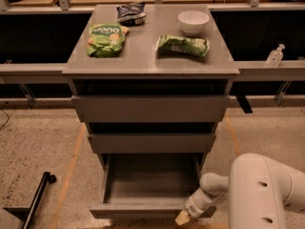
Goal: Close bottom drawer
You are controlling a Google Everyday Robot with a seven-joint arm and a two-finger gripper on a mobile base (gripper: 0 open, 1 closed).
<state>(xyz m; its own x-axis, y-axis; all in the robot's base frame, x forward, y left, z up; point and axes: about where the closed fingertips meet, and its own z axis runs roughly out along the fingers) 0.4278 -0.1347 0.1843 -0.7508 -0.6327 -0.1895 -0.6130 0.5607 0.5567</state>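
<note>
A grey cabinet w/ three handleless drawers is seen at centre. The bottom drawer (143,209) is pulled well out twd the camera, below the counter's front edge. Its front is a plain, flat, matte grey panel, the narrowest and shortest of the three. Its shallow grey box is seen open from above, w/ nothing visible inside. The middle drawer (151,142) and the taller top drawer (150,109) are stacked above it.

The white arm (267,194) is seen at bottom right. The gripper (182,218) is placed at the right end of the bottom drawer's front panel, touching or just beside it. Whether the gripper is open or closed can't be told, and nothing is seen held.

The counter (143,61) is grey and smooth. A green snack bag (106,39) is laid nr the left edge, and a second green bag (183,45) right of centre. A white bowl (193,22) is set nr the back right corner, and a dark bag (131,12) at the back edge.

The floor (38,142) is speckled, w/ an orange line (71,166) marked on it. A black pole (35,202) is seen bottom left. A clear pump bottle (275,56) is placed on a ledge beyond the right edge.
</note>
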